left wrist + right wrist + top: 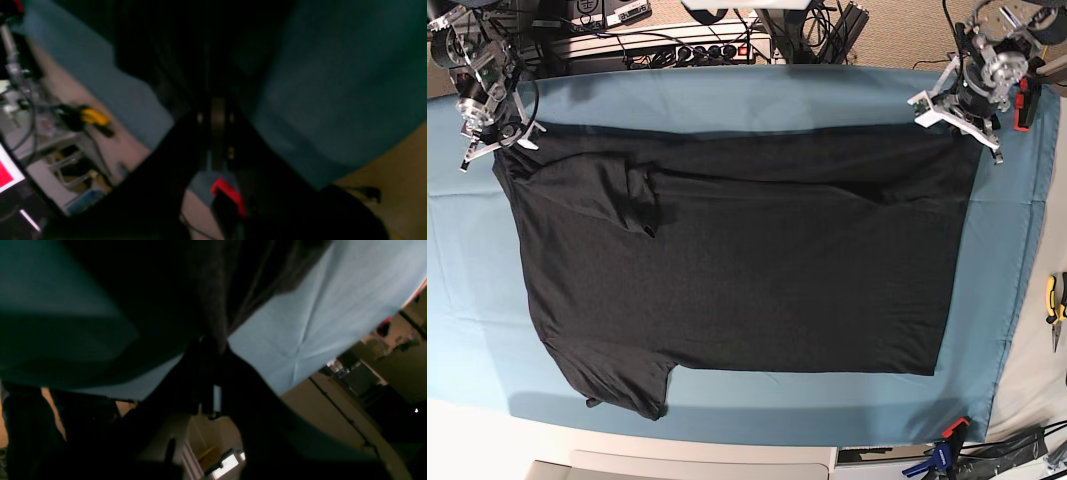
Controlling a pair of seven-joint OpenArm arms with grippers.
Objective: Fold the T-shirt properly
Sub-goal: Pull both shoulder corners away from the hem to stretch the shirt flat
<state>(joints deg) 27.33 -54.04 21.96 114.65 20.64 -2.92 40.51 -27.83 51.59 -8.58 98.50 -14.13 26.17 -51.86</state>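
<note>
1. We see a table (467,440) covered by a teal table cloth (727,100), which runs under both pincers.
2. The black T-shirt (757,270) lies spread directly on the cloth, its far edge stretching from the right gripper (495,135) to the left gripper (955,118).
3. Nearer us than the left gripper, yellow-handled pliers (1054,300) rest on bare table beside the cloth's edge.
</note>
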